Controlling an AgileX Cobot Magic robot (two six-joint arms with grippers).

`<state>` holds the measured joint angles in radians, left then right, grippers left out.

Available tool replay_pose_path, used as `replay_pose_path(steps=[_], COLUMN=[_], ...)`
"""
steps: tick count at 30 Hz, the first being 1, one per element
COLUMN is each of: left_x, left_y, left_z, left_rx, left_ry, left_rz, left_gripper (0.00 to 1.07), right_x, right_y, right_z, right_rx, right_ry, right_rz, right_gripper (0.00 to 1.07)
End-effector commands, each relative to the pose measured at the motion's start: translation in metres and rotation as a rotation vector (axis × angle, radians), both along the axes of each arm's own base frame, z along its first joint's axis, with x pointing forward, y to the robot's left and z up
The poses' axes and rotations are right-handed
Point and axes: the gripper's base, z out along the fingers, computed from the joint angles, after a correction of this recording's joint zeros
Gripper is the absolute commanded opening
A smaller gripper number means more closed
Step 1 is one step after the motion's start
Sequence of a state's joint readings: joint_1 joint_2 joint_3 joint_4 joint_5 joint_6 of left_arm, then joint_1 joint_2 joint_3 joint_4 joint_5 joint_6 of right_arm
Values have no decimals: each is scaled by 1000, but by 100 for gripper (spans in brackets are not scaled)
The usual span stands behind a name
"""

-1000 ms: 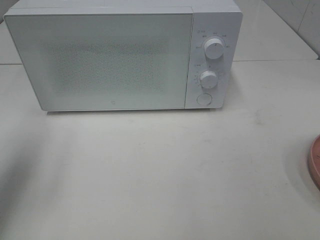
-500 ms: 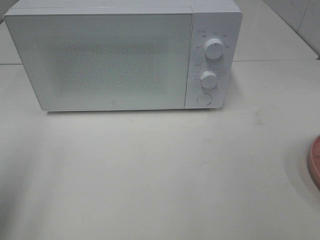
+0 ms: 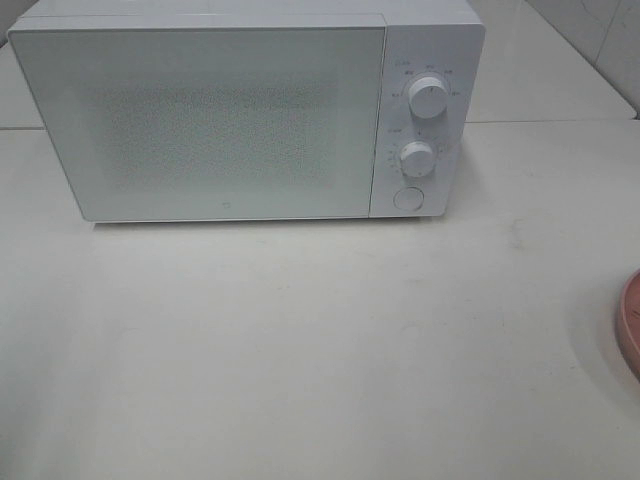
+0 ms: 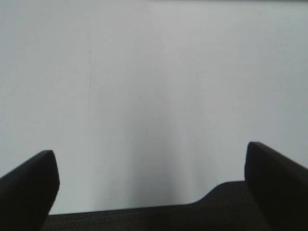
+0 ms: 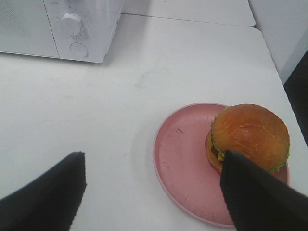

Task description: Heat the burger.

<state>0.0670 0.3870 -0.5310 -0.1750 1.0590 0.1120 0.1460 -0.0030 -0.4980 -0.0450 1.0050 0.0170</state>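
The burger (image 5: 250,134), with a glossy brown bun and green lettuce, sits on one side of a round pink plate (image 5: 183,163) in the right wrist view. My right gripper (image 5: 154,187) hangs open above the table, one finger over the plate's edge beside the burger, nothing between its fingers. In the high view only a sliver of the pink plate (image 3: 630,325) shows at the right edge; the burger and both arms are out of frame there. A white microwave (image 3: 240,110) stands at the back with its door shut. My left gripper (image 4: 151,178) is open over bare white tabletop.
The microwave has two knobs (image 3: 427,97) and a round button (image 3: 407,198) on its right panel. The white table's right edge (image 5: 276,72) runs close to the plate. A tiled wall (image 3: 600,40) rises at the back right.
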Motion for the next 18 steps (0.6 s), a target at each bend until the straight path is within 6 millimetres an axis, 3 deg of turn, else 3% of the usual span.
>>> replay_pose_path(steps=[1,15,18], left_x=[-13,-65,-65], left_y=[1,-1,-1], left_z=[-2,3,3], left_rx=[-3,32,34], left_ry=[-44,-372,-375], left_rz=[35,48,49], left_gripper=[98,98,98], right_x=[-5,-5,-5], right_y=[0,0,0], right_z=[1,1,1], right_rx=[3,3,3], right_ry=[-45,-45,-45], right_rz=[-1,-1,-1], right_gripper=[75,75,75])
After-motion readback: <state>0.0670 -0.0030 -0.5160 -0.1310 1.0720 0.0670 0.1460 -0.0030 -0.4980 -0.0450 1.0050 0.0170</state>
